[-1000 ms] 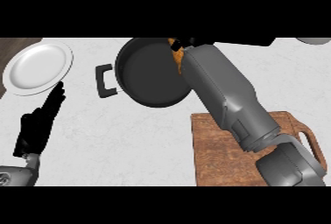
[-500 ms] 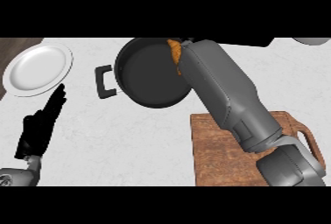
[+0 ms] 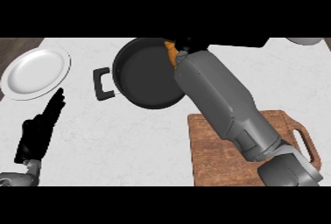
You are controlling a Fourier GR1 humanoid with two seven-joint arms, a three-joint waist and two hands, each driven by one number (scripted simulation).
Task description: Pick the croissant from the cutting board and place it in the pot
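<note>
**A:** Where is the golden-brown croissant point(image 3: 170, 51)?

**B:** Only a sliver of orange shows, at the far right rim of the round black pot point(image 3: 147, 72), tucked against the grey right forearm. It is over the pot's inner edge, not on the board. Whether it rests on the pot's floor or hangs above it, I cannot tell.

**A:** And the right hand point(image 3: 188, 43)?

**B:** Just a dark scrap of it shows past the wrist, at the pot's far rim. How its fingers stand is hidden by the forearm, so I won't guess. The arm reaches diagonally from the near right corner of the counter, across the board, presumably to bring the croissant above the pot's opening.

**A:** So how far along is it?

**B:** Late, I'd judge: what remains is letting go inside the pot (if that isn't done already).

**A:** Anything around it?

**B:** The brown wooden cutting board point(image 3: 216, 162) lies at the counter's near right, with the arm crossing it. A round white plate point(image 3: 35, 72) sits near the far left corner, well apart from the pot. The pot's black side handle point(image 3: 102, 83) points towards that plate. The left hand point(image 3: 40, 131) rests at the near left edge, fingers straight and together, pointing away.

**A:** Anything in the way?

**B:** Nothing I can see between croissant and pot.
</note>
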